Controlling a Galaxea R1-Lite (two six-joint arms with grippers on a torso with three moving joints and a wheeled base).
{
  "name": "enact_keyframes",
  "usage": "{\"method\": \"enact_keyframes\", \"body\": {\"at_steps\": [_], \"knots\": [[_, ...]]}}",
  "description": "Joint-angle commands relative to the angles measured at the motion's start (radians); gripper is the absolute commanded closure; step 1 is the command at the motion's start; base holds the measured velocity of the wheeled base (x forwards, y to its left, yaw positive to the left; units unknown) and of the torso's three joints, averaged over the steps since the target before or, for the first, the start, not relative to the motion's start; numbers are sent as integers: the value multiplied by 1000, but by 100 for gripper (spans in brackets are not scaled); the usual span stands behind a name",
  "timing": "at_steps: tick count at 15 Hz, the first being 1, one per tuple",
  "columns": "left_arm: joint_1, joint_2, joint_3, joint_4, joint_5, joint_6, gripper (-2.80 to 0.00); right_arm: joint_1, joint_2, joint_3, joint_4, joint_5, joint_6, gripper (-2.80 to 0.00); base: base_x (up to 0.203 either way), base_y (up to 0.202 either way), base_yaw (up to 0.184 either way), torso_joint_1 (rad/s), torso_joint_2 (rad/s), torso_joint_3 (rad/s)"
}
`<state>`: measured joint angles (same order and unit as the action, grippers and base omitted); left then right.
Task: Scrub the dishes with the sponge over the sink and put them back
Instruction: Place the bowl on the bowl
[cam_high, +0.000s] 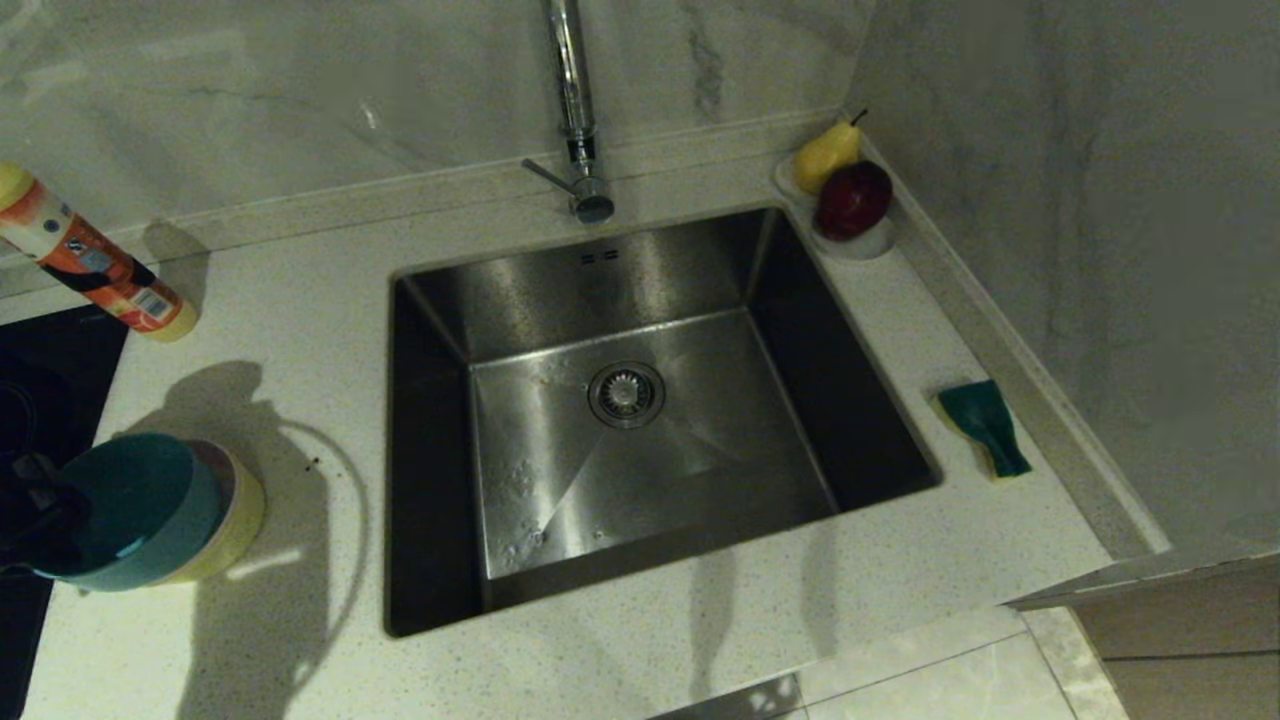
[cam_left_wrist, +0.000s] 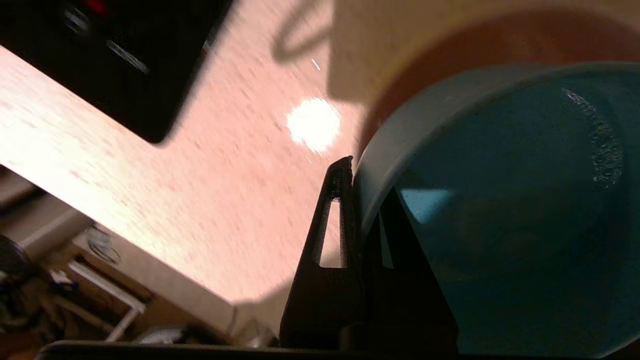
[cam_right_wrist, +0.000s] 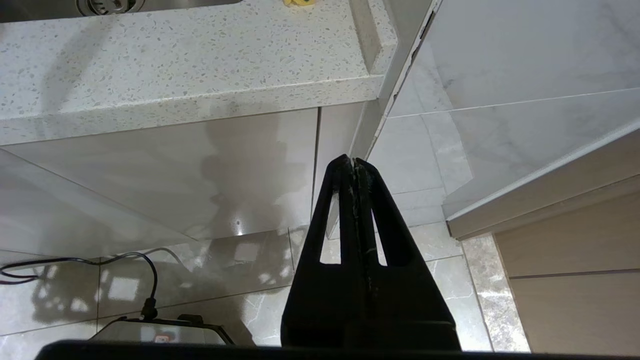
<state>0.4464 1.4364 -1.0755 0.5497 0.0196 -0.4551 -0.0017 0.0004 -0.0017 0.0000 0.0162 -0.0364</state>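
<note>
At the counter's far left my left gripper (cam_high: 45, 520) is shut on the rim of the light blue bowl (cam_high: 130, 510), which is roughly upright. In the left wrist view one finger (cam_left_wrist: 332, 210) lies outside the blue bowl's (cam_left_wrist: 500, 210) rim and the other inside. The pink bowl (cam_high: 218, 468) and yellow bowl (cam_high: 240, 520) sit right behind it, seemingly nested. The sponge (cam_high: 985, 425) lies green face up on the counter right of the sink (cam_high: 560, 280). My right gripper (cam_right_wrist: 354, 162) hangs shut and empty beyond the counter edge.
A chrome tap (cam_high: 575, 110) stands behind the sink, and a round drain (cam_high: 626, 393) sits in its floor. An orange bottle (cam_high: 95, 265) stands at the back left beside a black hob (cam_high: 40, 380). A clear dish with pear and apple (cam_high: 845, 195) sits back right by the wall.
</note>
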Motion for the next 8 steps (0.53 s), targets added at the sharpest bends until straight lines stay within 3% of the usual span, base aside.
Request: {"method": "enact_keyframes", "body": {"at_steps": [1, 8], "knots": [[2, 4, 23, -69, 14, -2, 0, 0, 1, 0, 0, 1, 0, 0, 0, 0, 0, 0, 0, 0], [-3, -4, 82, -114, -23, -2, 0, 0, 1, 0, 0, 1, 0, 0, 0, 0, 0, 0, 0, 0]]}}
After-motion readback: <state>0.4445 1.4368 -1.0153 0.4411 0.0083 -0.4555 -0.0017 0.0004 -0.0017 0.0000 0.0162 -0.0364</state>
